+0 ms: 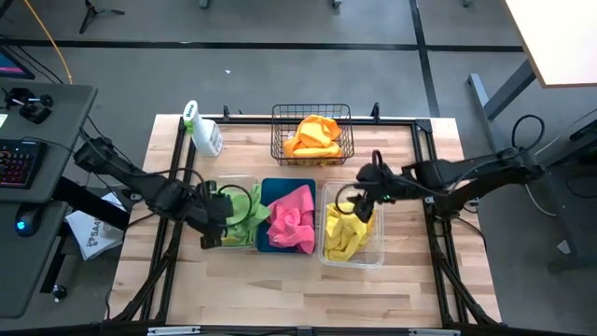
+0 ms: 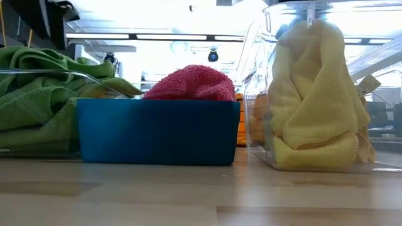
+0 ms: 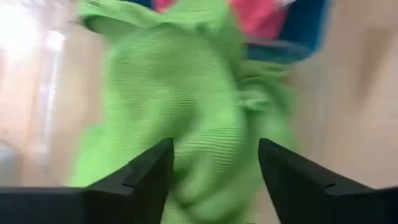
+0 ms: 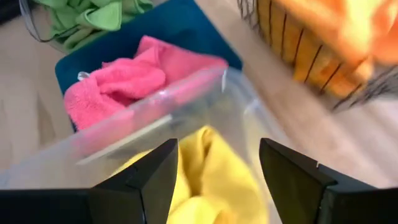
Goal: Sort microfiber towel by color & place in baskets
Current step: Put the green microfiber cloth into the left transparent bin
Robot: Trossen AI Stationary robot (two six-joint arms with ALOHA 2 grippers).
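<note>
Three tubs stand in a row. The left clear tub point(image 1: 229, 247) holds green towels point(image 1: 244, 207) point(image 3: 186, 93). The blue tub point(image 2: 157, 132) holds pink towels point(image 1: 291, 219) point(image 4: 118, 84). The right clear tub point(image 1: 378, 254) point(image 4: 186, 93) holds yellow towels point(image 1: 345, 233) point(image 2: 314, 94). Behind them, the black wire basket point(image 1: 280, 140) holds orange towels point(image 1: 312, 138). My left gripper point(image 1: 216, 213) point(image 3: 214, 149) is open above the green towels. My right gripper point(image 1: 362, 203) point(image 4: 217, 149) is open above the far end of the yellow tub.
A white spray bottle with a green top point(image 1: 201, 131) lies at the table's far left, beside the wire basket. Bare wood stretches along the near edge point(image 1: 298, 289) in front of the tubs. A black frame rail point(image 1: 420, 121) borders the far side and the sides.
</note>
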